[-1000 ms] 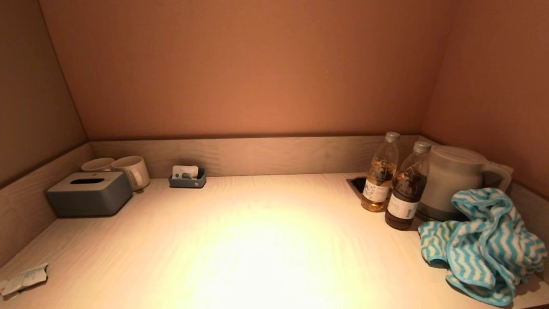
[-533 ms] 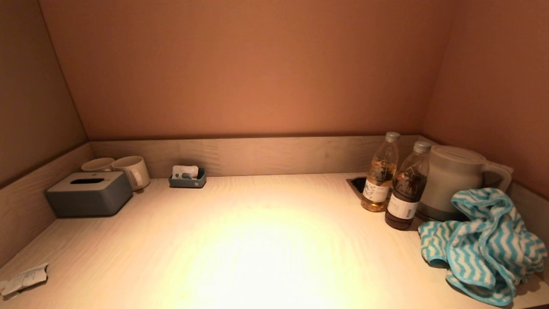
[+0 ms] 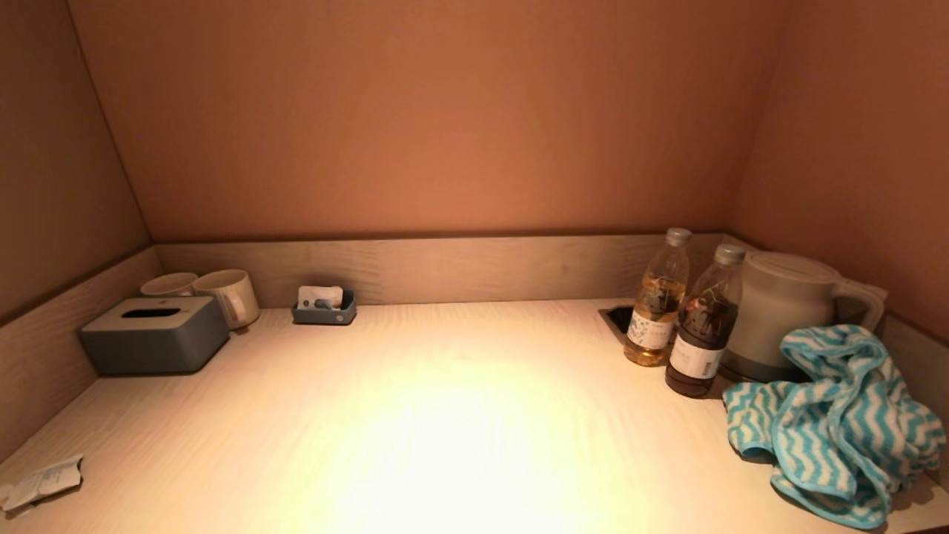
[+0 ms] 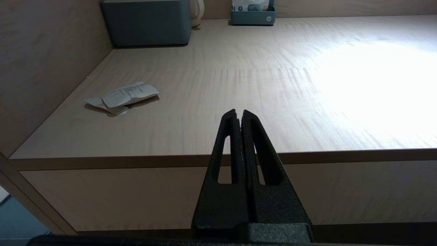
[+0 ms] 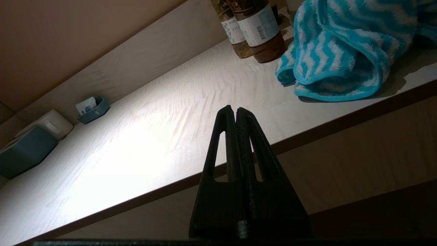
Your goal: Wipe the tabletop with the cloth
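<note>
at the right end of the tabletop (image 3: pixel 445 415), close to its front edge, the striped blue-and-white cloth (image 3: pixel 838 426) lies in a loose crumpled heap, its back folds up against the white electric kettle (image 3: pixel 778 311). nothing is holding it, so i'd say the wiping hasn't started.

the heap has no clear long axis. from the right wrist view the cloth (image 5: pixel 341 51) lies forward of the right gripper (image 5: pixel 236 111) and off toward the right end, well apart from it and higher, since that gripper hangs in front of the table's front edge. its two black fingers are pressed together with nothing between them. the right arm is plainly the nearer one, and it would have to rise over the edge and spread its fingers before taking a fold.

the left gripper (image 4: pixel 239 113) is likewise pressed together and empty, in front of the edge toward the left end, near a crumpled paper slip (image 4: pixel 123 97).

just left of the cloth stand two bottles, a dark tea bottle (image 3: pixel 703 334) and a paler one (image 3: pixel 656 300) behind it. far left sit a grey tissue box (image 3: pixel 154 334), two white mugs (image 3: pixel 226 297) and a small blue tray (image 3: pixel 324 308).
</note>
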You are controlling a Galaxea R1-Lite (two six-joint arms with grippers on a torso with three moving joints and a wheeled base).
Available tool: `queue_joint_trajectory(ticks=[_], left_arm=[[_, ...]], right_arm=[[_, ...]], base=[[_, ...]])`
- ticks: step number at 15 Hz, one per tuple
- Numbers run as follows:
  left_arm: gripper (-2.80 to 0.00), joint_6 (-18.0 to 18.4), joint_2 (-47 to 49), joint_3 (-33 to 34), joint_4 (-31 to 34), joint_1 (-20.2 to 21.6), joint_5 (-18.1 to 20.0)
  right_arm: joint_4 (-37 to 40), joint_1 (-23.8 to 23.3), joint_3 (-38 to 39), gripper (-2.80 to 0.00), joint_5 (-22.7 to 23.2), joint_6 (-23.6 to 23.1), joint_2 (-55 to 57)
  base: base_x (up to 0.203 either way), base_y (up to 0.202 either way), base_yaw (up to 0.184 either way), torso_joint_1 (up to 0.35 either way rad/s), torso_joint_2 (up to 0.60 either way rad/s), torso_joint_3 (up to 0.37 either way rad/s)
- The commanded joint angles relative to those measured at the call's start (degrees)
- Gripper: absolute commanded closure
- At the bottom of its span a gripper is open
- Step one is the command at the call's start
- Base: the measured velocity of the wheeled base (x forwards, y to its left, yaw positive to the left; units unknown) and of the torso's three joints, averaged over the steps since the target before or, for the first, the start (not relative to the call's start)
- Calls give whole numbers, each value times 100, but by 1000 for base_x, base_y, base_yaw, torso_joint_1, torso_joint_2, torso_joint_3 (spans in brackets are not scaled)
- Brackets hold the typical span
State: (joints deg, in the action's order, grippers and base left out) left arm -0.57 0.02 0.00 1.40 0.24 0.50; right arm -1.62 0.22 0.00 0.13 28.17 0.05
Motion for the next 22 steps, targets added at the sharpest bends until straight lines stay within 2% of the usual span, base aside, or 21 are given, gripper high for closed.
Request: queue_joint_trajectory(ticks=[1, 4, 6, 8, 11, 13, 16, 20, 22], left_arm=[[0, -4, -2, 0, 0, 2, -3], [0, -4, -2, 0, 0, 2, -5], [0, -4, -2, 0, 0, 2, -6], [0, -4, -2, 0, 0, 2, 3], [0, -4, -2, 0, 0, 2, -6], [0, -4, -2, 0, 0, 2, -6], [0, -4, -2, 0, 0, 2, -2], [0, -4, -2, 0, 0, 2, 3], [0, -4, -2, 0, 0, 2, 1]], right_arm=[[-5, 4, 0, 0, 4, 136, 4], [-14, 3, 0, 0, -38, 135, 3], [-16, -4, 0, 0, -47, -37, 4], [2, 3, 0, 0, -37, -620, 4], [-60, 2, 0, 0, -30, -2442, 4], [-25, 3, 0, 0, 61, -3340, 4], [169, 0, -8, 0, 131, -3465, -4], [189, 0, 0, 0, 75, -3109, 3], [189, 2, 0, 0, 69, -3101, 4]], base=[[0, 0, 0, 0, 0, 0], [0, 0, 0, 0, 0, 0], [0, 0, 0, 0, 0, 0], [0, 0, 0, 0, 0, 0], [0, 0, 0, 0, 0, 0], [0, 0, 0, 0, 0, 0], [0, 0, 0, 0, 0, 0], [0, 0, 0, 0, 0, 0], [0, 0, 0, 0, 0, 0]])
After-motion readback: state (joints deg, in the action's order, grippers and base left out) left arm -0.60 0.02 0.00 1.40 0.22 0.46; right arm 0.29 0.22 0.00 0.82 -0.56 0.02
